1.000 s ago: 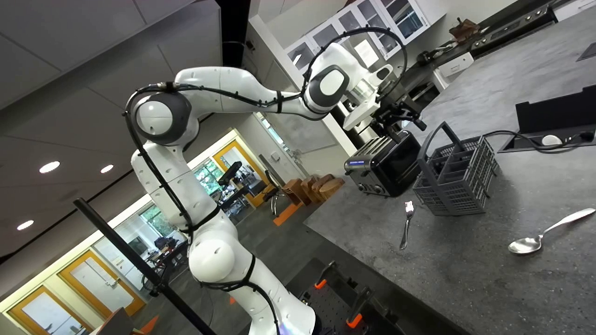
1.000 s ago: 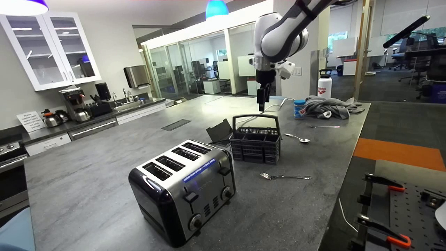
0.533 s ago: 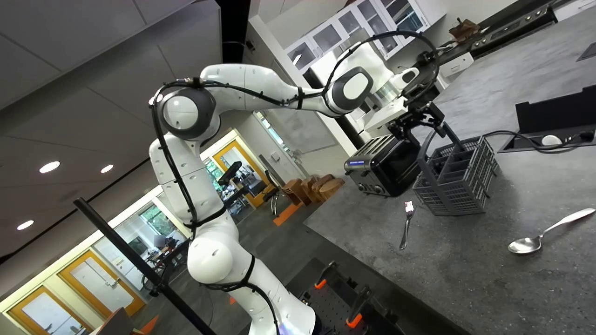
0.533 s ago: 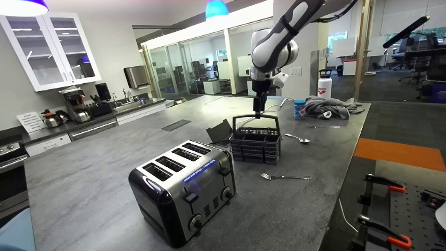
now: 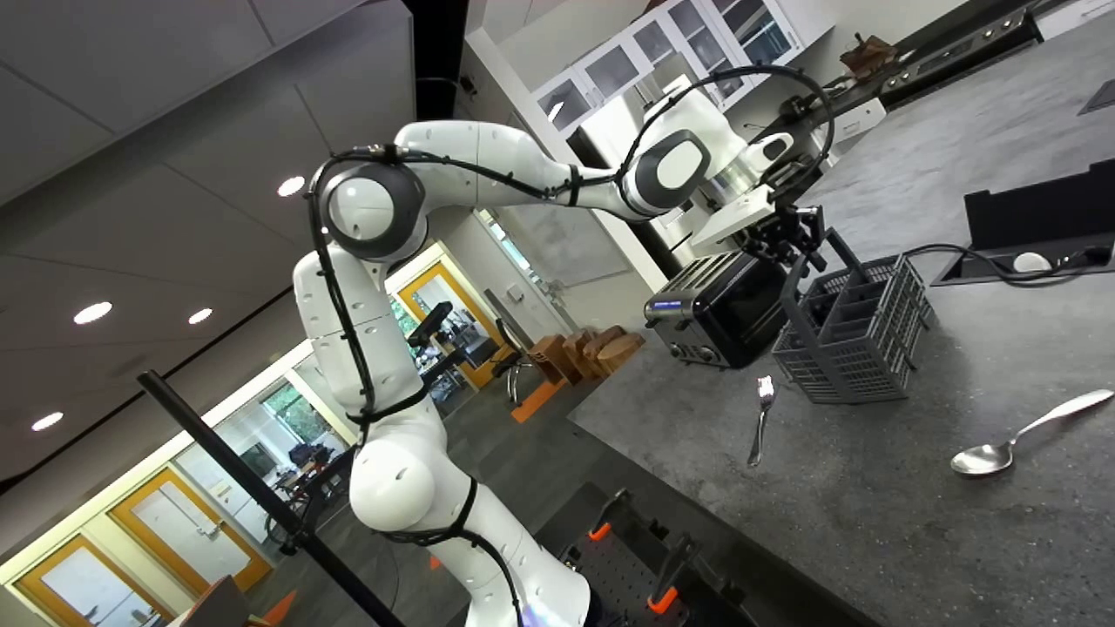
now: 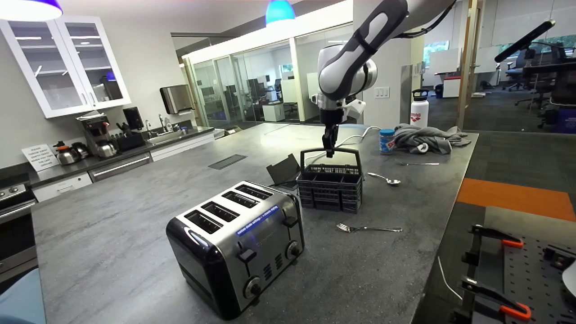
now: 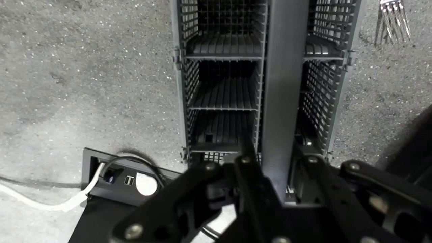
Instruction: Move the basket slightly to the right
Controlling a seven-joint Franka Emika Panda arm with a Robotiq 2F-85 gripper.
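The basket (image 6: 329, 193) sits on the counter (image 6: 360, 261) just below the gripper (image 7: 272, 150), whose 2 fingers (image 7: 251, 175) straddle its handle (image 7: 283, 101), gripping or not I cannot tell, so the reach looks done, while the shift to the right seems yet to come

The white arm (image 5: 383, 353) runs up from its shoulder (image 5: 396, 482) to a sharply bent elbow (image 5: 364, 209); the forearm (image 5: 488, 144) slopes down to the wrist (image 5: 675, 165); the black gripper (image 7: 272, 145) points downward; in the wrist view its fingers (image 7: 251, 189) stand near each other, tips blurred, a gap between them; whether they grip cannot be told.
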